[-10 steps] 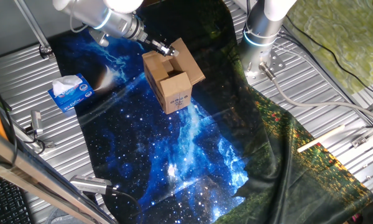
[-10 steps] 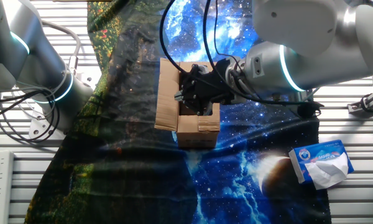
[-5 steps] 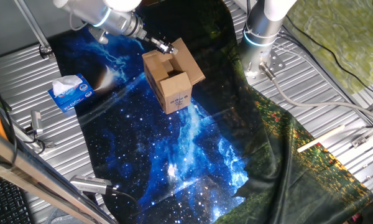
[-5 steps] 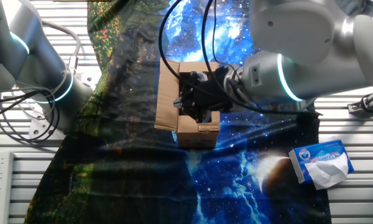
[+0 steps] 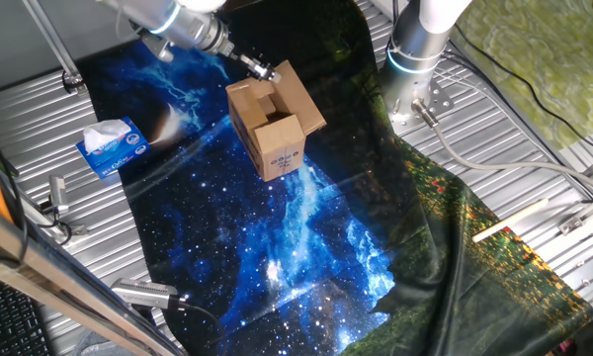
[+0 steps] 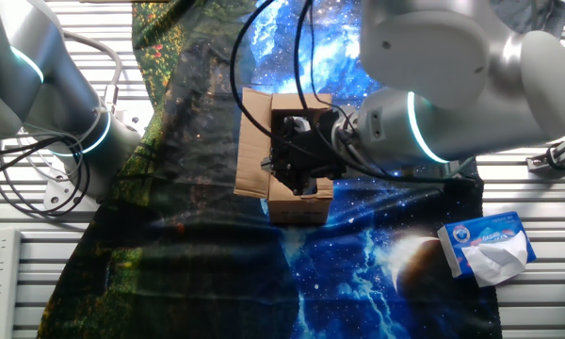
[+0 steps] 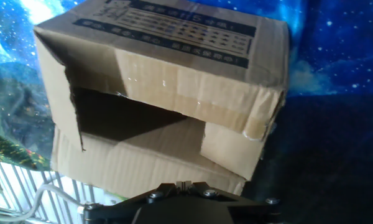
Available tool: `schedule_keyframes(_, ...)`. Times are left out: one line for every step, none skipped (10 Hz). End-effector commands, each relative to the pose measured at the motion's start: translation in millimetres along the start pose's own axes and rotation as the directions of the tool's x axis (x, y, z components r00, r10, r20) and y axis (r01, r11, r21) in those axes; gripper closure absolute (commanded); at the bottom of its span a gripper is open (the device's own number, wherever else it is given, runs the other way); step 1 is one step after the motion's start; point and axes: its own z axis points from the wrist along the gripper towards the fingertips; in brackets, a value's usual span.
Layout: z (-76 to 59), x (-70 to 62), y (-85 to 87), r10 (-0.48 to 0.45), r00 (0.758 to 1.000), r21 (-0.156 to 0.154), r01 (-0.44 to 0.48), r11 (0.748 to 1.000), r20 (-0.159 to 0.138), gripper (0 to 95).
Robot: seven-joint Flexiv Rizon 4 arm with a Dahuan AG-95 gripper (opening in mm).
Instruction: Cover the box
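The box (image 5: 275, 129) is a small brown carton standing on the starry blue cloth (image 5: 277, 237), its dark printed marks facing the near side. One flap (image 5: 301, 97) stands open at its side, and others are folded partly over the dark opening (image 7: 121, 115). My gripper (image 5: 267, 73) sits at the box's far top edge with its fingers together and nothing between them. In the other fixed view the gripper (image 6: 297, 162) hangs over the box (image 6: 301, 200) and hides most of the opening. The hand view shows the shut gripper (image 7: 184, 184) just short of the box (image 7: 168, 81).
A blue and white tissue box (image 5: 112, 146) lies left of the carton, also seen as the tissue box (image 6: 488, 247). A second robot arm (image 5: 415, 49) stands behind the cloth on the slatted metal table (image 5: 514, 148). A dark floral cloth (image 5: 445, 227) covers the right side.
My gripper has drawn back a little from the box's opening toward its far top edge, and the arm has shifted with it. The box and its flaps have stayed put.
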Motion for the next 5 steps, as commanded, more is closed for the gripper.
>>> schedule_keyframes(0.5,-0.3,-0.2,-0.004,1.0,0.006,0.003,1.0,0.016,95.0)
schedule_keyframes(0.6,-0.2,-0.4,-0.006,1.0,0.01,0.006,1.0,0.021,95.0)
schedule_keyframes(0.7,-0.2,-0.7,-0.006,1.0,0.012,0.005,1.0,0.027,95.0)
schedule_keyframes(1.2,0.2,-2.4,-0.003,1.0,0.015,0.003,1.0,0.03,95.0)
schedule_keyframes(2.1,1.1,-5.7,-0.005,1.0,0.016,0.005,1.0,0.03,95.0)
